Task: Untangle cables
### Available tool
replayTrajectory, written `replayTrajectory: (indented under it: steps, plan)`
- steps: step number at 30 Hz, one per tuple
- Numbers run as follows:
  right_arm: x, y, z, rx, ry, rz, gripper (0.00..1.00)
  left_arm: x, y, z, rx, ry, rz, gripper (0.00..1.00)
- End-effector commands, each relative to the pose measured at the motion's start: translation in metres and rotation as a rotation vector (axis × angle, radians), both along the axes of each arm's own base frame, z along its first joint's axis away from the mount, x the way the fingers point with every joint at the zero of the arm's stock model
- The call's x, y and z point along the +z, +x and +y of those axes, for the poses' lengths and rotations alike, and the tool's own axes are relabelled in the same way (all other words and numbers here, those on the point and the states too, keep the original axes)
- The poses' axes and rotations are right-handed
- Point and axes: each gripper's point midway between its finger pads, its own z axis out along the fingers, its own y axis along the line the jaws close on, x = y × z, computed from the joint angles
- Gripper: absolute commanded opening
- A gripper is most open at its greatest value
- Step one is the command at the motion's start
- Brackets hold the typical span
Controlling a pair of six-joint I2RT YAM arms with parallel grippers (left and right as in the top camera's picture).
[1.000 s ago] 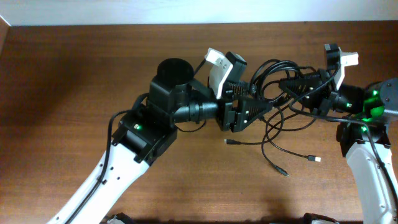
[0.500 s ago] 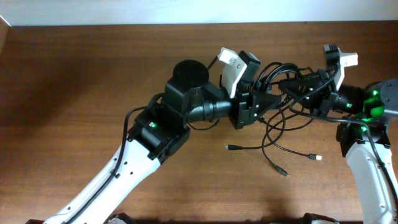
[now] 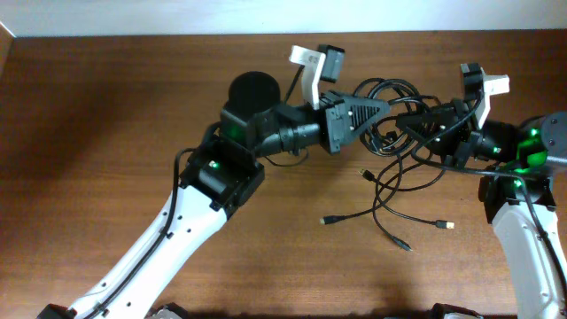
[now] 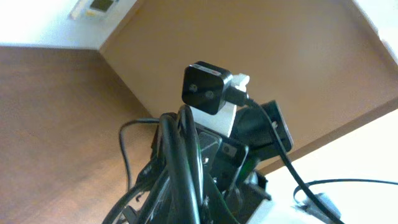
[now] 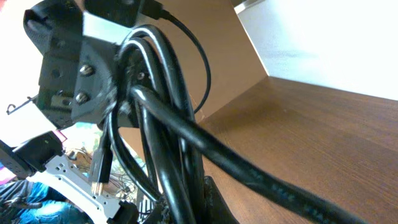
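Brown tabletop (image 3: 106,133) below, left gripper (image 3: 383,106) and right gripper (image 3: 412,122) both pinch the cables (image 3: 396,142) (light, limp, snag-prone); regrip near a plug (image 3: 447,226).

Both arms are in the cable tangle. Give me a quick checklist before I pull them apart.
1. Left gripper gripping the thin black cords: ok, the bundle runs into its jaws in the left wrist view.
2. Right gripper gripping the cords: ok, they run down between its fingers.
3. Clearance between the grippers: not ok, they sit very close together.
4. Tangle loosened: not ok, the loops are bunched between the grippers.
5. Metal-tipped plug ends free: ok, several lie apart on the brown wooden table.
6. Each gripper on a different cord: cannot tell.
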Motion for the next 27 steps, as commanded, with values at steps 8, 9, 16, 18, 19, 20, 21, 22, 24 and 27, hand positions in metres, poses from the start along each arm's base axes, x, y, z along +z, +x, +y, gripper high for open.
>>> replayTrajectory:
  steps: [8, 9, 16, 18, 19, 20, 21, 22, 24, 27]
  plan:
    - [0.001, 0.000, -0.002, -0.008, -0.002, -0.010, 0.04, 0.080, 0.024, 0.071, 0.085, -0.414, 0.440, 0.00]
    - [0.001, 0.000, -0.002, -0.008, -0.002, -0.010, 0.04, 0.080, 0.029, 0.076, 0.093, -0.440, 0.499, 0.00]
    - [0.001, 0.000, -0.002, -0.009, -0.002, -0.010, 0.04, 0.090, 0.073, 0.152, 0.230, -0.658, 0.728, 0.04]
    - [0.001, 0.001, -0.002, -0.012, -0.001, -0.010, 0.04, 0.102, 0.077, 0.171, 0.250, -0.689, 0.658, 0.12]
    - [0.000, 0.001, -0.002, -0.012, -0.001, -0.008, 0.04, 0.105, 0.079, 0.179, 0.262, -0.699, 0.635, 0.16]
    - [0.000, 0.002, -0.002, -0.012, 0.000, -0.006, 0.04, 0.105, 0.081, 0.184, 0.275, -0.703, 0.630, 0.18]
    - [-0.001, 0.002, -0.003, -0.011, 0.000, -0.003, 0.04, 0.104, 0.082, 0.186, 0.280, -0.700, 0.622, 0.21]
    - [-0.002, 0.003, -0.003, -0.012, 0.001, 0.001, 0.04, 0.104, 0.082, 0.187, 0.293, -0.669, 0.563, 0.25]
    - [-0.002, 0.004, -0.003, -0.012, 0.001, 0.002, 0.04, 0.100, 0.071, 0.176, 0.257, -0.511, 0.366, 0.36]
    - [-0.002, 0.004, -0.003, -0.012, 0.001, 0.002, 0.04, 0.086, 0.035, 0.153, 0.075, -0.242, 0.029, 0.57]
